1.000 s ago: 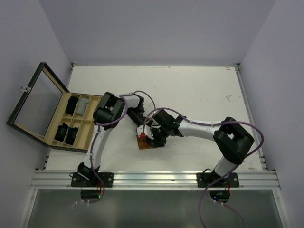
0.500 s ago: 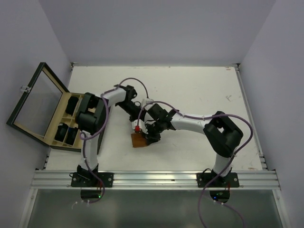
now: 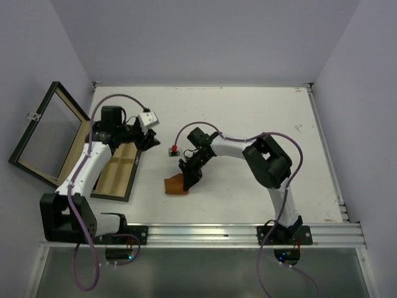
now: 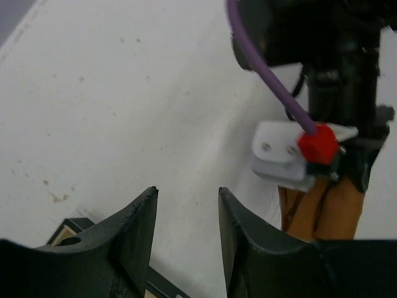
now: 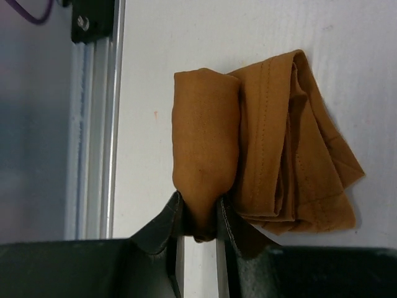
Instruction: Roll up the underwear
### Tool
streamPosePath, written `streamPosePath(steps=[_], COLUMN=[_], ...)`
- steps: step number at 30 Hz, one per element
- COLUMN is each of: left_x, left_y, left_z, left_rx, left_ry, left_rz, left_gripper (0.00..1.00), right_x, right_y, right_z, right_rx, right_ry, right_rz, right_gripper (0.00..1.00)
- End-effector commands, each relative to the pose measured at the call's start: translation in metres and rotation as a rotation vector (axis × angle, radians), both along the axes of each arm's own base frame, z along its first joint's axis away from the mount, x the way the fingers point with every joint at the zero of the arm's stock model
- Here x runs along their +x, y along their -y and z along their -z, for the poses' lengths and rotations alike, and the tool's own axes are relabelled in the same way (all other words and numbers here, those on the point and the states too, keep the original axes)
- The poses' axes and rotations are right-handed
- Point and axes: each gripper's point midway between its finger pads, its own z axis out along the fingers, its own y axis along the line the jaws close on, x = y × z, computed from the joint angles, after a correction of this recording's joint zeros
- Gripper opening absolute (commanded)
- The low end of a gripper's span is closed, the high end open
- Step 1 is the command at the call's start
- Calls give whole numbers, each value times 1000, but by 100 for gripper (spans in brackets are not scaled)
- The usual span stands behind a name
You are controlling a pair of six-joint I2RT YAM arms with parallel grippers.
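The orange-brown underwear [image 3: 174,186] lies on the white table near the front middle, partly rolled. My right gripper [image 3: 187,177] is shut on the rolled end of it [image 5: 205,143], and the looser folded part [image 5: 291,149] lies beside the roll. My left gripper [image 3: 149,140] is open and empty, hovering by the right edge of the wooden box [image 3: 121,177]. In the left wrist view its gap [image 4: 186,194] frames bare table, with the underwear [image 4: 335,211] beyond it at the right. The black and grey striped garments are hidden behind the left arm.
The box's glass lid [image 3: 46,133] stands open at the far left. The aluminium rail [image 3: 198,234] runs along the table's front edge, close to the underwear [image 5: 99,124]. The right wrist's white bracket with a red knob [image 4: 317,143] hangs above the cloth.
My left arm has swung away from the underwear to the left, over the box. My right gripper has shifted a little left, still holding the underwear.
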Motion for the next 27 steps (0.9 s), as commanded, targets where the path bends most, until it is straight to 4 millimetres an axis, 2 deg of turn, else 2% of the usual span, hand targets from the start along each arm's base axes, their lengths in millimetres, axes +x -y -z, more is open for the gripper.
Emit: streamPosePath(steps=[1,2,3,6,7,12,15,19,27], left_x=[-46,-56,-70,-101,-109,-137,-146,-149,-167], left_y=[-13,-13,-13,3,16,41,52,64,69], left_z=[55,53,68,88,89,109,120,127,163], left_rx=[191,212,243,320,335,403,445,466,512], left_ry=[19,55,55,102,136,163,191,202,158], left_rz=[113,132,167,271,322,428,492,541,597], left_gripper=[47,47,48,49,50,53,54,55,55], right_x=[-18,-15,-11,-9,-9,-9,-9,-8,-2], right_y=[43,44,42,43,43,43,43,46,48], right_z=[61,61,61,65,66,75,79,83,85], right_rx=[-301,-308,-309,-329,-332,-363,-372,-379,-378], right_ry=[-209,-243,-256,-329,-344,-402,-422,-432,-414], right_rz=[102,130,142,176,181,196,198,205,212], right_gripper=[0,0,0,0,0,0,0,0,0])
